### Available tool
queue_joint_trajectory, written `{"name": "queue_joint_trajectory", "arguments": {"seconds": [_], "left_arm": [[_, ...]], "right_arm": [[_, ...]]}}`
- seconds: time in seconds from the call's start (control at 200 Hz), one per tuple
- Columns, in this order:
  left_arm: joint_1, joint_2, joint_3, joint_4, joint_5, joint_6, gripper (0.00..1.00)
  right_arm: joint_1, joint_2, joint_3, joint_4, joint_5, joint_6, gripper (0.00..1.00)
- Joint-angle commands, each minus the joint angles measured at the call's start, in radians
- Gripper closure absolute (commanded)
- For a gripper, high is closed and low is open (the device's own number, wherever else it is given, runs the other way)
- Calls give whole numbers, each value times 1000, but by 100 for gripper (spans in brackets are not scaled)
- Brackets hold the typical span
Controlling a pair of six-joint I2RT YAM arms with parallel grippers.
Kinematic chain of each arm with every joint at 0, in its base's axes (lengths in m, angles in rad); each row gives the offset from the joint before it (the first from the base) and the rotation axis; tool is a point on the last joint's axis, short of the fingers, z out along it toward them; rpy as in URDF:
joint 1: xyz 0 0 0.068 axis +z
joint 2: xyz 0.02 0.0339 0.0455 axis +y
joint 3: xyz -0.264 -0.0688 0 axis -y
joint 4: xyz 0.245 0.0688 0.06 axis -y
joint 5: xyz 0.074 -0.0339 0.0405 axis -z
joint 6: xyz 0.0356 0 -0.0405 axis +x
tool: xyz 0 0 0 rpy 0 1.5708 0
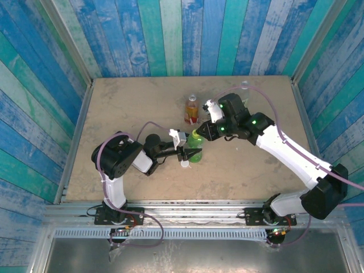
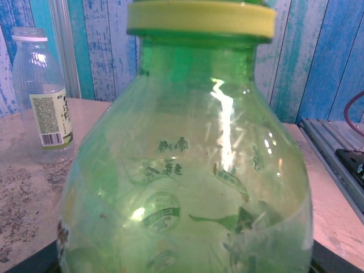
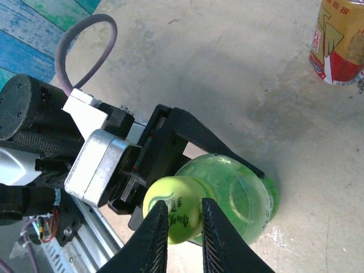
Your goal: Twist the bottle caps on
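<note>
Left arm (image 1: 116, 170) and right arm (image 1: 287, 151) were built of white links and rounded black joint housings. A mauve cable (image 3: 96, 19) trailed along each (small green lights (image 1: 250, 120) glowed on the right one). The right gripper (image 3: 185, 203) had tapered black fingers. The left gripper (image 1: 190, 152) carried a silver metal block (image 3: 94, 165).

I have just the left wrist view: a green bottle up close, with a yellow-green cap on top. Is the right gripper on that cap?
Observer: The right gripper has its fingertips over the yellow-green cap, with a narrow gap between them. I cannot tell whether they pinch it.
Operator: Is my left gripper around the bottle?
Observer: In the right wrist view, a black finger of the left gripper lies along the side of the green bottle.
Operator: Where is the amber bottle?
Observer: The amber bottle stands apart from the green one, farther back on the table.
</note>
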Motion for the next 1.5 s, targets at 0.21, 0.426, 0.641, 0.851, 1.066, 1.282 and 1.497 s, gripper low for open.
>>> {"name": "queue_joint_trajectory", "arguments": {"seconds": [0.21,0.426,0.641,0.851,1.066,1.282,1.497], "left_arm": [[0,44,-2,-41,-22,2,37],[-1,39,-6,-48,-21,7,37],[0,34,-7,-55,-26,10,37],[-1,41,-9,-40,-28,3,37],[0,39,-10,-36,-33,-2,37],[-1,40,-9,-40,-35,2,37],[-1,42,-12,-37,-30,1,37]], "right_arm": [[-11,-39,11,-54,52,0,65],[-26,12,58,-14,32,-13,65],[-27,79,92,-25,-59,-40,71],[-28,58,52,-35,-63,-41,79],[-39,12,-9,-39,-71,-18,86],[-39,-48,-59,-38,-133,9,86],[-51,-60,-20,-12,-76,3,83]]}}
